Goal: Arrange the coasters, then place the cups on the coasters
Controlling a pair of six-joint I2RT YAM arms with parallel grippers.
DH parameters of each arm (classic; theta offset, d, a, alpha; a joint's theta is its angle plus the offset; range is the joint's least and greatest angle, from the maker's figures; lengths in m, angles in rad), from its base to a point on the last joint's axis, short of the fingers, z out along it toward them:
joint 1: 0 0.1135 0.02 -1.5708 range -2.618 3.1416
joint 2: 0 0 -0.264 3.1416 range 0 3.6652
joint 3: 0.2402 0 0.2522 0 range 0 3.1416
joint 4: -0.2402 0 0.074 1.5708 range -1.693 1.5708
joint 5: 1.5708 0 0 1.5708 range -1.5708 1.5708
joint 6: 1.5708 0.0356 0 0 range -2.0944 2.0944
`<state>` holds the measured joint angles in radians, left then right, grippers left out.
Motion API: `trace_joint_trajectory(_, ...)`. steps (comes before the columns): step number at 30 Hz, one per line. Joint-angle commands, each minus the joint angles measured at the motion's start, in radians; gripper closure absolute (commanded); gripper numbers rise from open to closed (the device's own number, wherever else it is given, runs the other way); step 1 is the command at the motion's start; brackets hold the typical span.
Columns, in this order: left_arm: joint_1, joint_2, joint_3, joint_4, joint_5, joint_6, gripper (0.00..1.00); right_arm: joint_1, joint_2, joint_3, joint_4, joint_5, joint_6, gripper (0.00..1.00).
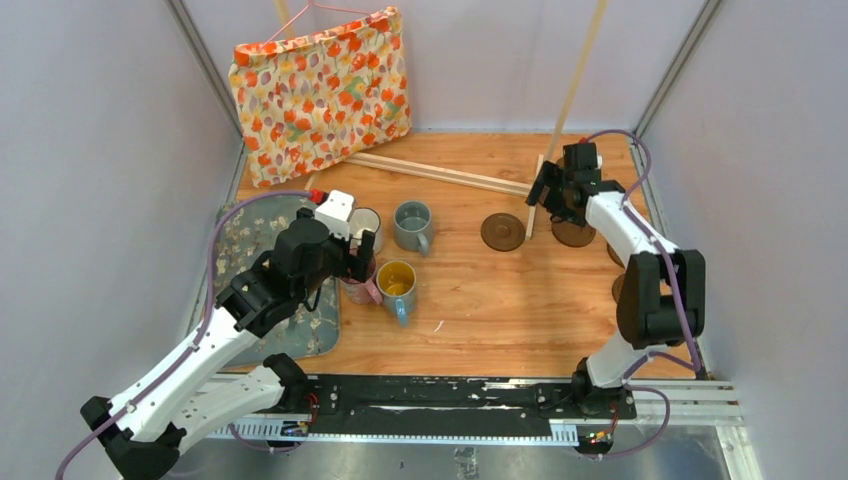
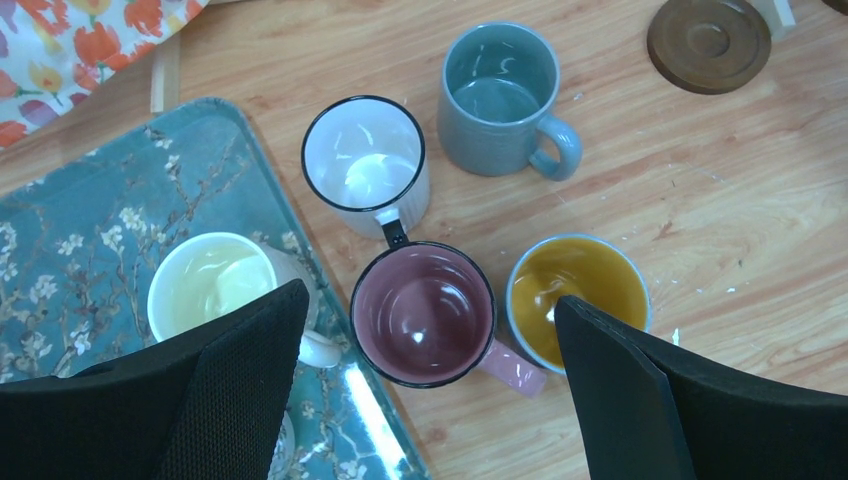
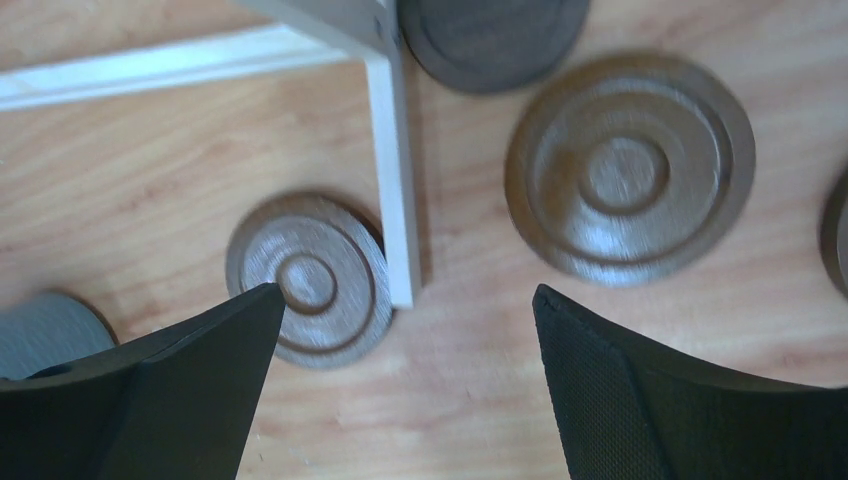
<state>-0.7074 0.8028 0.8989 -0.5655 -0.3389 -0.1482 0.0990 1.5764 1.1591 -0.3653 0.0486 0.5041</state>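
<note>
**While both claws hang open, cups [image 1: 412,225] and coasters [image 1: 502,231] sit well apart**

Where the left claw [image 2: 425,300] hovers, its fingers are spread to their widest and grip nothing, with the pink mug [image 2: 423,315] straight below the gap. Around that mug the others crowd close. The white mug [image 2: 365,155] with a dark rim stands just behind it, its handle pointing at the pink rim. The blue mug [image 2: 575,290] with a yellow inside stands just to its right. The grey-blue mug [image 2: 497,85] is farther back, near the white one. All four are upright on the tabletop [image 1: 470,300], by the right edge of the floral mat [image 2: 80,230]. The cream mug [image 2: 210,280] stands on the mat itself, partly hidden by the claw's left finger.

On the far right of the tabletop, the right claw [image 3: 405,292] also gapes fully and holds nothing, hanging over bare wood between two coasters. One ringed coaster [image 3: 308,278] lies flat against the end of a pale wooden slat [image 3: 395,180]. A second ringed coaster [image 3: 630,165] lies on the slat's other side, and a darker coaster [image 3: 495,40] lies at the top edge of the wrist view. More discs show partly behind the right arm in the overhead view. A flowered bag [image 1: 320,90] leans at the back left.
</note>
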Motion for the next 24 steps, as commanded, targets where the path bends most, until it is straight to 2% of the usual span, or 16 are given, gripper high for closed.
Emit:
trace_joint_trajectory(1, 0.017, -0.023, -0.014, 0.039, 0.022, 0.011, 0.0, -0.017, 0.097, 0.12, 0.029, -0.032, -0.078, 0.0)
trace_joint_trajectory(9, 0.022, -0.029, -0.025, 0.043, 0.012, 0.016, 0.0, -0.07, 0.106, 0.1, 0.093, -0.103, -0.056, 0.0)
trace_joint_trajectory(17, 0.028, -0.033, -0.026, 0.045, 0.02, 0.016, 0.0, -0.201, 0.065, 0.024, 0.086, -0.053, 0.002, 0.0)
trace_joint_trajectory(24, 0.032, -0.03, -0.027, 0.044, 0.029, 0.015, 0.0, -0.242, 0.155, 0.007, 0.128, -0.19, 0.032, 0.0)
